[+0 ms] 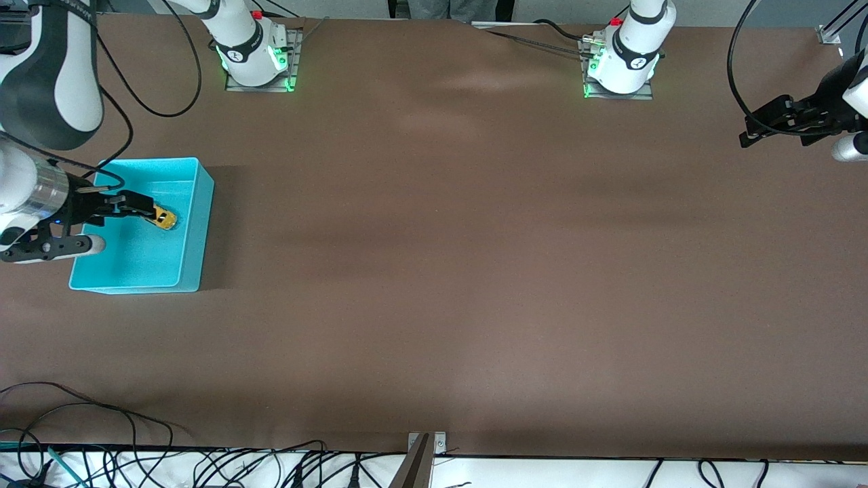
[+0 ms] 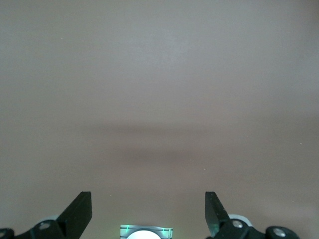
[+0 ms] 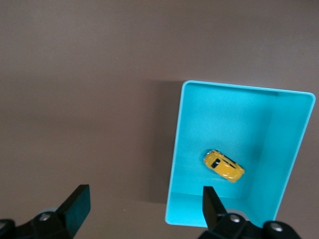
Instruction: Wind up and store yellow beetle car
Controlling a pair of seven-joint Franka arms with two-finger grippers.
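Resting place: yellow beetle car [image 3: 224,166] lies on the floor of the turquoise bin [image 1: 196,224], toward the right arm's end of the counter [image 1: 475,271].
Car: tiny, rounded glossy yellow-orange shell, dark windows, set askew to the bin walls.
Bin: smooth plastic, rectangular, open-topped, thin upright walls, rounded corners.
Right claw [image 3: 142,206]: over the bin, fingers spread wide, grasping nothing; in the front view its dark fingers partly cover the car.
Left claw [image 2: 148,211]: waiting over bare counter at the left arm's end, fingers spread, nothing between them.
Counter: matte brown, soft shadows.
Surroundings: two arm bases [image 1: 256,57] lit green; black cables [image 1: 203,468] along the counter's near edge.
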